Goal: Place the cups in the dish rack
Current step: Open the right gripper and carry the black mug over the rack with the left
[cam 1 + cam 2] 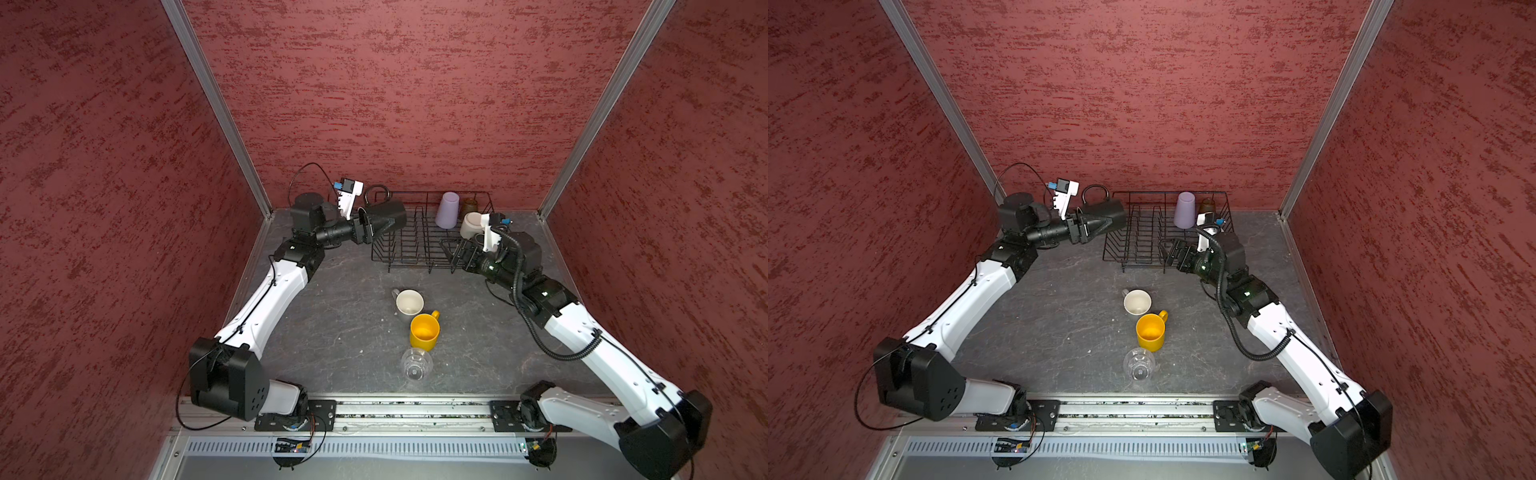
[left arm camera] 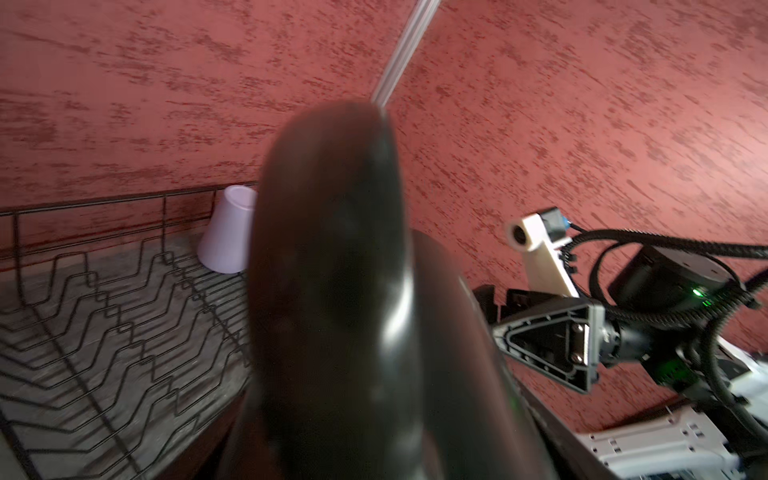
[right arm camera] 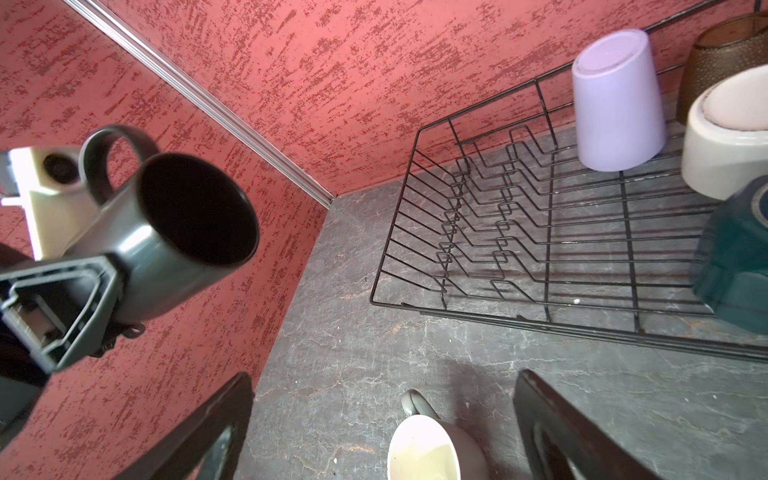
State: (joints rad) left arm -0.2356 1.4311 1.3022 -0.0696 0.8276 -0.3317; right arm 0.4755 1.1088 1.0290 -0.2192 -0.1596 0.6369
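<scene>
The black wire dish rack (image 1: 415, 249) (image 1: 1133, 249) (image 2: 104, 311) (image 3: 498, 232) stands at the back. In it, upside down, are a lilac tumbler (image 1: 448, 210) (image 1: 1185, 210) (image 2: 228, 232) (image 3: 617, 104), an amber glass (image 1: 470, 205) (image 3: 723, 54), a white mug (image 1: 471, 224) (image 3: 723, 141) and a teal mug (image 3: 735, 257). My left gripper (image 1: 380, 226) (image 1: 1100, 224) is shut on a black mug (image 1: 388, 216) (image 3: 178, 232), held on its side in the air at the rack's left end. My right gripper (image 1: 451, 253) (image 3: 384, 376) hangs open and empty at the rack's front right corner. On the table stand a grey mug with a cream inside (image 1: 409, 302) (image 3: 424, 449), a yellow mug (image 1: 424, 331) and a clear glass (image 1: 416, 363).
Red textured walls close the table in on three sides, with the rack close to the back wall. A metal rail (image 1: 415, 409) carrying both arm bases runs along the front edge. The rack's plate-slot prongs (image 3: 478, 216) fill its left half.
</scene>
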